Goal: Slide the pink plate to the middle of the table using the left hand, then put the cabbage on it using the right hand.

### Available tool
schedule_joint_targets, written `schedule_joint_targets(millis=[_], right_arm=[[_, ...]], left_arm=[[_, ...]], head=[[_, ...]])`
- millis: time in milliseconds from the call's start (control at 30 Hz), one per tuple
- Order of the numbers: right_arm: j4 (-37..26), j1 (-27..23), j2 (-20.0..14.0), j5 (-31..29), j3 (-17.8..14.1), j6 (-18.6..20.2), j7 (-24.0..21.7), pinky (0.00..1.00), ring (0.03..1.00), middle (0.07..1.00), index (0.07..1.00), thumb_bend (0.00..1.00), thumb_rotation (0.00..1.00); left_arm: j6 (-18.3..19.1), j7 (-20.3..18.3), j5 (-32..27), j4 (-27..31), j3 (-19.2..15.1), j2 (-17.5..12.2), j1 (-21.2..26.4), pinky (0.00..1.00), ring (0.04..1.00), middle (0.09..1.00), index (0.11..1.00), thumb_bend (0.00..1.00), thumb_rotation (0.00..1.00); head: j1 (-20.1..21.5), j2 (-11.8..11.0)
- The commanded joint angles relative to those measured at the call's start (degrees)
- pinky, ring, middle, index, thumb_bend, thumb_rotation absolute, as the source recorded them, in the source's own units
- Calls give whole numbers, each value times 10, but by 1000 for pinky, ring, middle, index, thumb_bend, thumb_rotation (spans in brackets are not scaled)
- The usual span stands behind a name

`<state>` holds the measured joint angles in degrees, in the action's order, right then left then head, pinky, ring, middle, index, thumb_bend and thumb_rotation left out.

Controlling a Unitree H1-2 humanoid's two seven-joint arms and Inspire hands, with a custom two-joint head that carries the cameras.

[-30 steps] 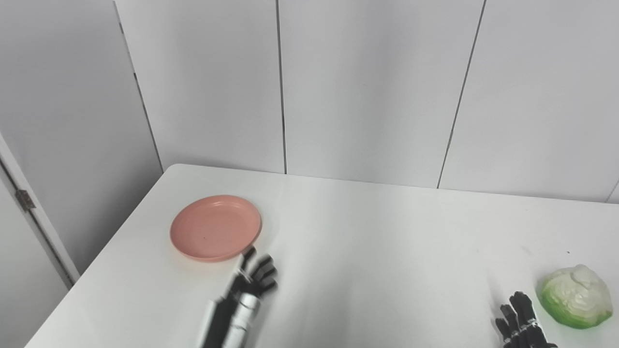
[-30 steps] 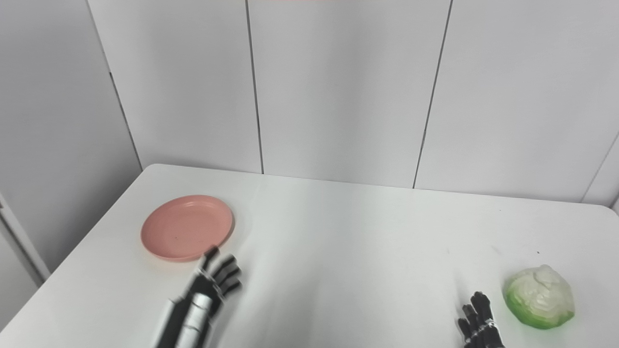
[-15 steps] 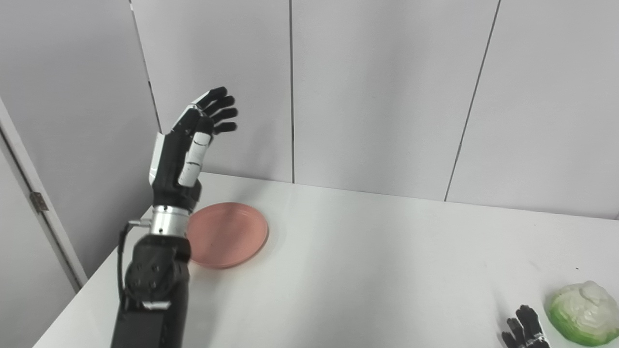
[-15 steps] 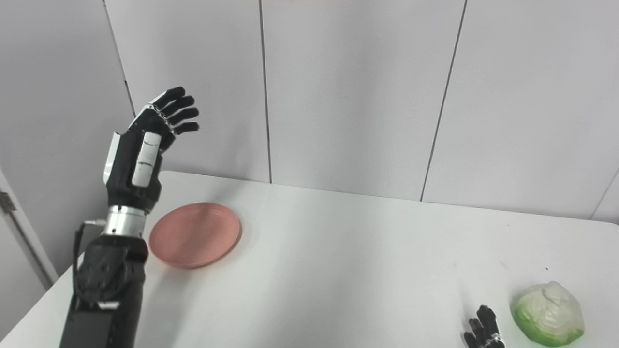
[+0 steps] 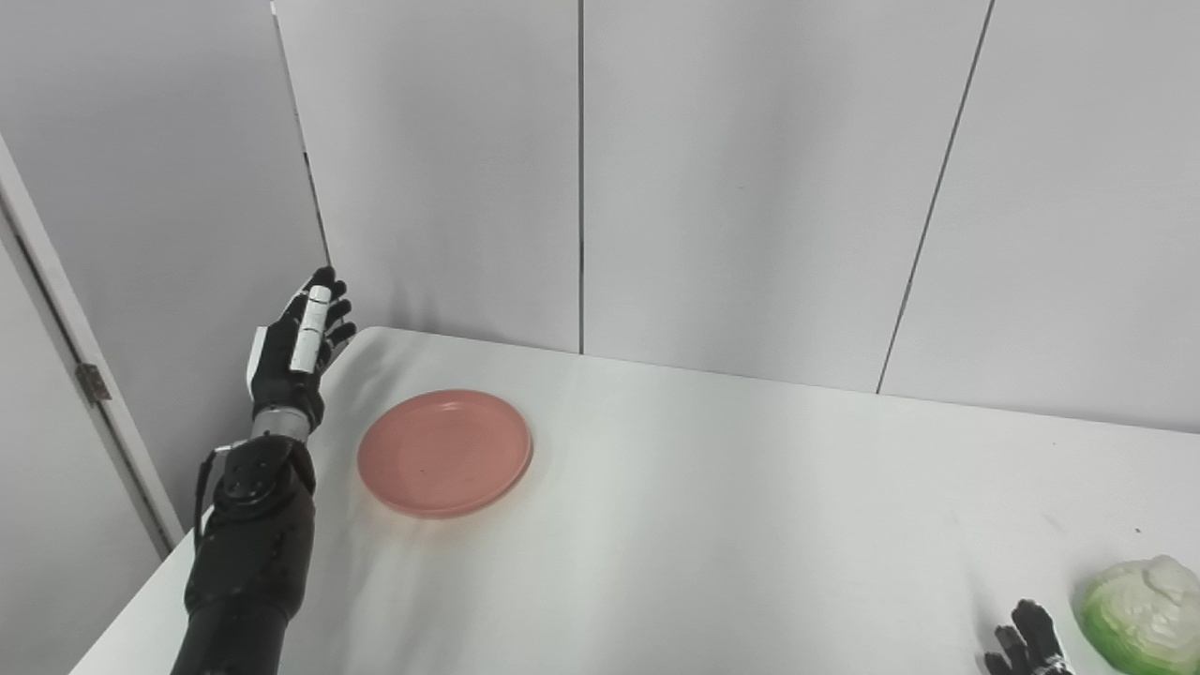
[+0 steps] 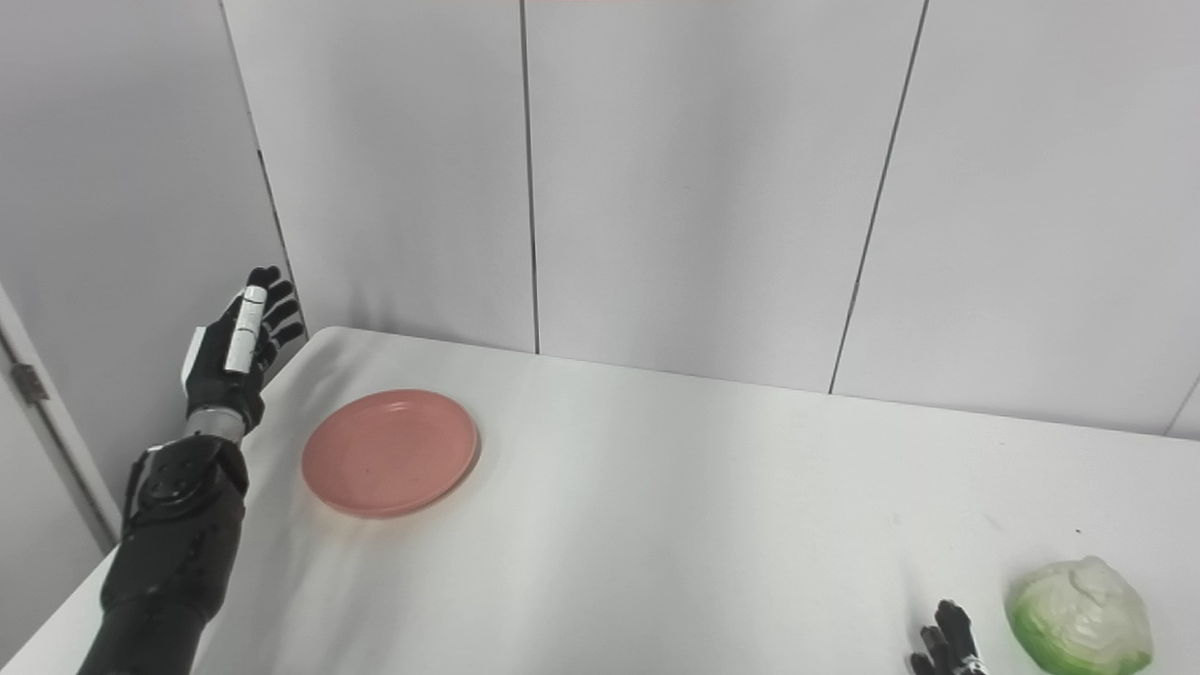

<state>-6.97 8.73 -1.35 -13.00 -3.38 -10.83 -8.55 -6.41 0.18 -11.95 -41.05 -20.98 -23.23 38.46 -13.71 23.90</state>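
The pink plate (image 5: 444, 453) lies empty on the left part of the white table (image 5: 712, 506). My left hand (image 5: 295, 352) is open, raised edge-on at the table's far left corner, to the left of the plate and not touching it. The green and white cabbage (image 5: 1142, 600) sits at the right front of the table. Only the fingertips of my right hand (image 5: 1029, 645) show at the bottom edge, just left of the cabbage; they look spread and hold nothing.
Grey wall panels stand close behind the table's far edge. A door frame with a hinge (image 5: 92, 382) is at the left, beyond the table's left edge. The table's left edge runs right under my left forearm (image 5: 248, 553).
The camera has tilted and shifted. My left hand rose from the table in front of the plate, then moved farther away to the plate's left side. The right hand slipped lower in the picture.
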Motion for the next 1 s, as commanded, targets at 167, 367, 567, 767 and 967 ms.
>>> schedule_joint_targets(millis=[167, 367, 567, 767, 967], right_arm=[[-37, 73, -12, 7, 4, 3, -6, 1000, 1000, 999, 965, 878, 1000], [-56, 86, -11, 15, 7, 4, -6, 1000, 1000, 999, 973, 859, 1000], [-68, 91, -4, 28, 8, 6, 0, 1000, 984, 975, 942, 871, 1000], [-66, 89, -7, 32, 7, 1, -3, 1000, 978, 974, 936, 871, 1000], [-67, 88, -8, 29, 6, 3, -4, 1000, 981, 975, 935, 877, 1000]], left_arm=[[-21, -40, 0, -68, 26, -28, 29, 785, 842, 856, 816, 828, 719], [-14, -71, -6, -117, 44, -20, 27, 762, 815, 837, 825, 844, 687], [4, -106, 6, -127, 76, -8, 14, 761, 821, 827, 811, 840, 700], [-13, -126, 9, -140, 104, 3, 1, 701, 809, 830, 817, 839, 708], [-12, -158, -9, -110, 117, 30, -21, 696, 800, 824, 830, 842, 716]], head=[[1, 4], [13, 18], [19, 25], [18, 26], [19, 30]])
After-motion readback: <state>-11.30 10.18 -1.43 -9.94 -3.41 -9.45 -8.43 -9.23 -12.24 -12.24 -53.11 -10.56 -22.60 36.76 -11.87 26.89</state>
